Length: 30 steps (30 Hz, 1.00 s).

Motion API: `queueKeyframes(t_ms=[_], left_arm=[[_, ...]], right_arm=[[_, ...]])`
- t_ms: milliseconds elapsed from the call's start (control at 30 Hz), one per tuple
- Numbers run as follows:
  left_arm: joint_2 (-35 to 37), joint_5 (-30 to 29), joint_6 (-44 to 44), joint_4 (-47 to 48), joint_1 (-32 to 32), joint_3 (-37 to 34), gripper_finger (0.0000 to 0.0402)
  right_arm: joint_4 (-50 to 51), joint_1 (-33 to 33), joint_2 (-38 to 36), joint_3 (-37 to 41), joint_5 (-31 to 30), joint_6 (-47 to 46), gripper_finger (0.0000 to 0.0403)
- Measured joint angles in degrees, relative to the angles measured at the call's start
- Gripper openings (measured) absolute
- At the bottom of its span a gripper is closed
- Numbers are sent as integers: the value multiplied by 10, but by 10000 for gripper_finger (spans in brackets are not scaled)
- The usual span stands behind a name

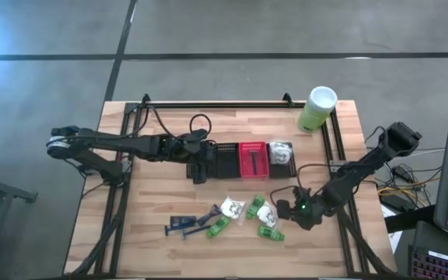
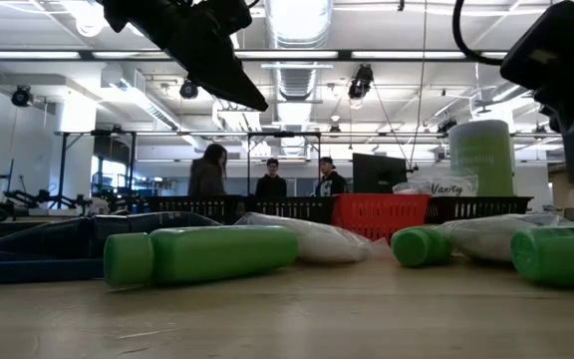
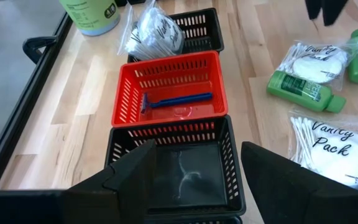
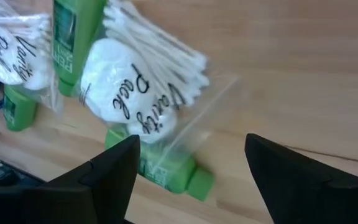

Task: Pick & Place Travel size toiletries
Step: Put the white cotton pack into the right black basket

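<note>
The toiletries lie loose on the wood near the front: green bottles (image 1: 218, 225) (image 1: 255, 207) (image 1: 269, 232), white "Vanity Pack" packets (image 1: 230, 208) (image 1: 267, 216) and dark blue razors (image 1: 182, 223). One blue razor (image 3: 176, 99) lies in the red basket (image 3: 126, 93). One packet (image 3: 153, 30) sits in the far black basket. My left gripper (image 1: 205, 165) is open and empty at the left end of the basket row, over the near black basket (image 3: 232, 155). My right gripper (image 1: 286, 208) is open and empty just right of the packets; a packet (image 4: 135, 93) on a green bottle (image 4: 166, 169) lies before it.
A large pale-green canister with a white lid (image 1: 317, 109) stands at the back right. Black rails run along the table's left, far and right sides (image 1: 208, 104). Bare wood lies left of the razors and between the baskets and the toiletries. People stand far off in the room (image 2: 267, 181).
</note>
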<state>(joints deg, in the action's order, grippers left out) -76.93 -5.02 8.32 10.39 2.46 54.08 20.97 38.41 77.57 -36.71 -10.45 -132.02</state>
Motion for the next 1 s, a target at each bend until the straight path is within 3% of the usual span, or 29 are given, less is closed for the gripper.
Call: queueKeyframes(t_ms=[300,467,733,1000], left_arm=[[0,0,0,-1,0,0,241],[0,1,0,-1,0,0,241],[0,1,0,-1,1,0,241],[0,1,0,-1,1,0,241]], right_arm=[[-137,7,98,-1,0,-1,257],[-145,7,137,-23,-4,-4,251],[-150,3,161,-38,-60,-9,257],[-132,2,160,-37,-101,0,183]])
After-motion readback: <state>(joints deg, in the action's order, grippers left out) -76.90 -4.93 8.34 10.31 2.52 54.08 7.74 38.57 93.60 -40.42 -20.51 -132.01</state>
